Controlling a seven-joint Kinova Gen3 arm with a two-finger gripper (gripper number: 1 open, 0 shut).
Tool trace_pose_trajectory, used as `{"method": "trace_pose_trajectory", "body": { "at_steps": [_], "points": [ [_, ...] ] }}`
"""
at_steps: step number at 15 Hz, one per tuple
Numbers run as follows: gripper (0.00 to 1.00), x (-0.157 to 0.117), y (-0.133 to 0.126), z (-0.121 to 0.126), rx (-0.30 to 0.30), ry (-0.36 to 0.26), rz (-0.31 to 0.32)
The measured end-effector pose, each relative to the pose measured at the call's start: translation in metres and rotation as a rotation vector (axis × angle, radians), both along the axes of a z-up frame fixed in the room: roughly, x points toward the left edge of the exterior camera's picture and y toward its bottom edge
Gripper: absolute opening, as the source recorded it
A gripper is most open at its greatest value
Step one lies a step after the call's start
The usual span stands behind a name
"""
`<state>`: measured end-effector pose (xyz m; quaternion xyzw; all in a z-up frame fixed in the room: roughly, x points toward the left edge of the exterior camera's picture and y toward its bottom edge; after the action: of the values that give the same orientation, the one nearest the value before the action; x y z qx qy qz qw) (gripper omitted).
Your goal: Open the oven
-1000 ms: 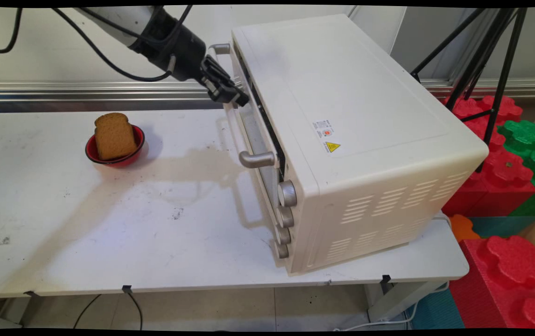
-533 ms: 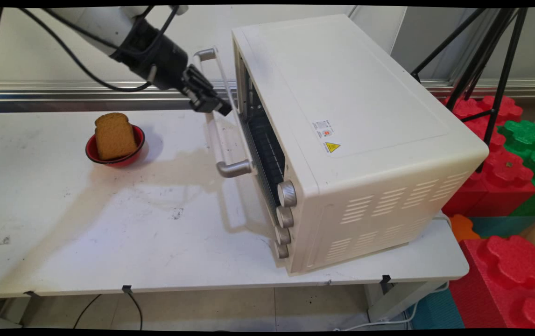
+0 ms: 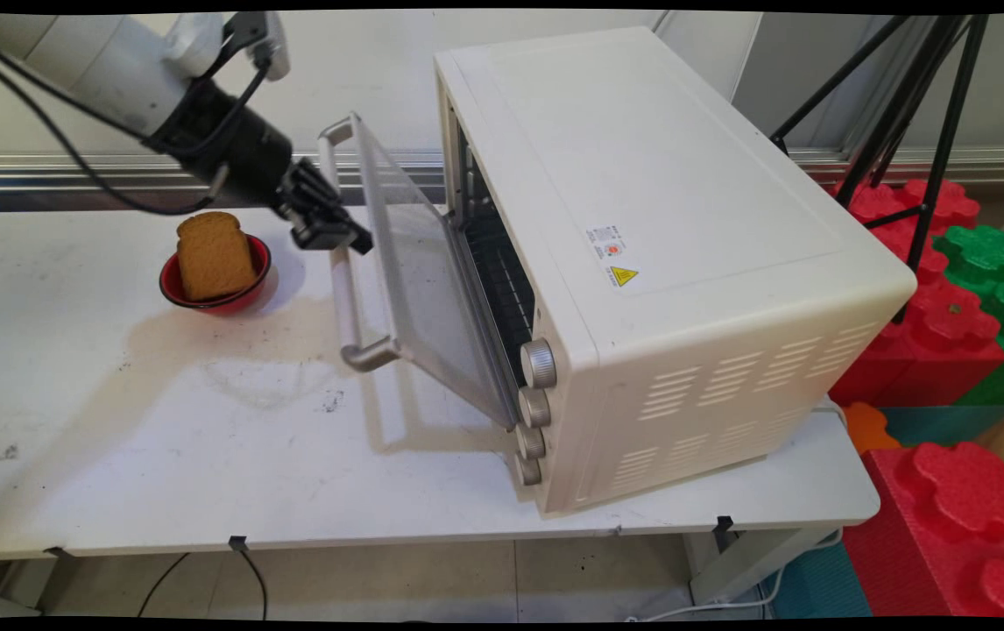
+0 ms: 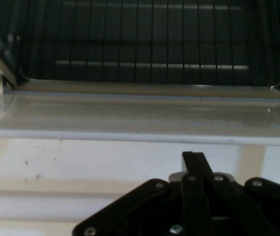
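Cream toaster oven (image 3: 668, 245), glass door (image 3: 423, 272) half-open, shut pincer (image 3: 353, 244) at handle.

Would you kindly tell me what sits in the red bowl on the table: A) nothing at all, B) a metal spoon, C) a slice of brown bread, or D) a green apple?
C: a slice of brown bread stands upright in the red bowl, left of the toaster oven.

1. The main view stood above the tabletop's (image 3: 204, 456) near side, looking down and across it toward the back wall, from a fair way off.
2. The hand view rode behind the claw (image 4: 194, 162), looking close along it into the oven (image 4: 150, 49).
3. Both views shared the oven's (image 3: 642, 219) open door (image 3: 423, 289) and rack.
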<state>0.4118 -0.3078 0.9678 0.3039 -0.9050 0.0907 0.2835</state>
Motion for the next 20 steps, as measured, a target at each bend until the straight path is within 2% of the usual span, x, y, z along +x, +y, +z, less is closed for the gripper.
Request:
{"method": "trace_pose_trajectory", "body": {
  "at_steps": [10, 20],
  "points": [
    [0.00, 0.042, 0.029, -0.042, 0.033, -0.059, -0.012],
    [0.00, 0.061, 0.037, -0.079, 0.046, -0.084, -0.003]
  ]
}}
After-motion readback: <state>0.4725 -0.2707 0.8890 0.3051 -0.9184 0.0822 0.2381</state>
